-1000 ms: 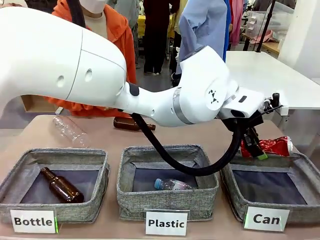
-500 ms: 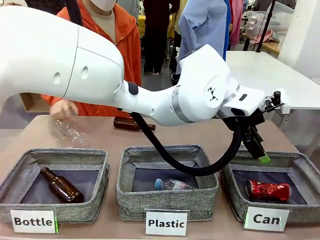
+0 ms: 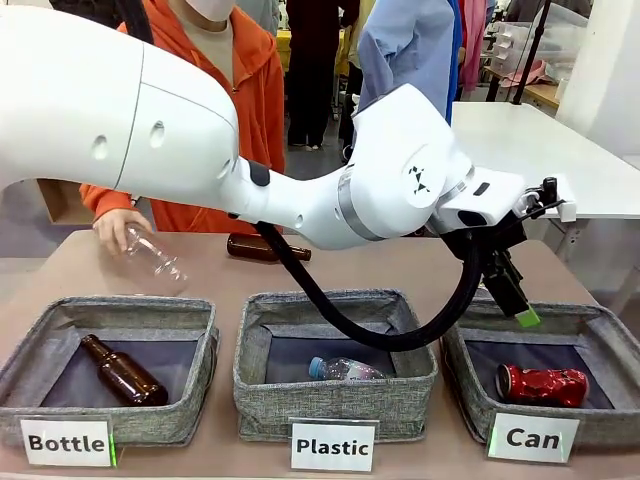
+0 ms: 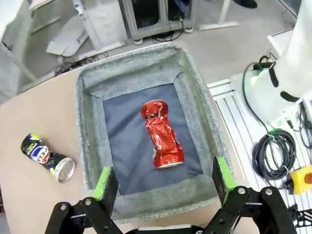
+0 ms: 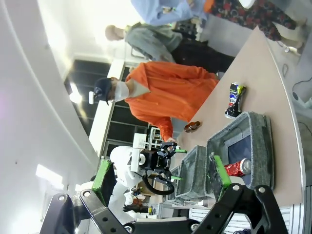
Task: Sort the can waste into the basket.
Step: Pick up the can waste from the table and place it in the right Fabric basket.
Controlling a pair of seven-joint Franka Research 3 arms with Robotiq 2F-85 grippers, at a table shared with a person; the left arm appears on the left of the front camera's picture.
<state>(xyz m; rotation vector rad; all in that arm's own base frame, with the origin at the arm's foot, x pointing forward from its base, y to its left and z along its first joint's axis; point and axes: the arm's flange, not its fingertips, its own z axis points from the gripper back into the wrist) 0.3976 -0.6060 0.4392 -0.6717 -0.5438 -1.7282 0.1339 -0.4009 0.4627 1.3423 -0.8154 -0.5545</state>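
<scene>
The white left arm (image 3: 300, 200) sweeps across the front view from 9 o'clock toward 4 o'clock, hiding much of the surface (image 3: 210, 275). Below it stand the "Bottle" basket (image 3: 160, 415) with a brown bottle (image 3: 123, 370) and the "Plastic" basket (image 3: 260, 400) with a clear bottle (image 3: 345, 369). A second brown bottle (image 3: 262, 248) lies at 12 o'clock of the middle basket. A person's hand (image 3: 118, 228) grips a crumpled plastic bottle (image 3: 155, 257).

The left hand (image 4: 163, 174) hangs spread wide and empty over the "Can" basket (image 4: 146, 66), and the red can (image 4: 162, 134) lies on its floor. In the wrist view the dark can (image 4: 47, 157) lies on the surface at 9 o'clock of that basket, apart from it. The right hand (image 5: 161, 175) is spread wide too, and empty.

A second ago the left hand pinched the red can over the far rim, and the person's hand was not yet on the plastic bottle.
</scene>
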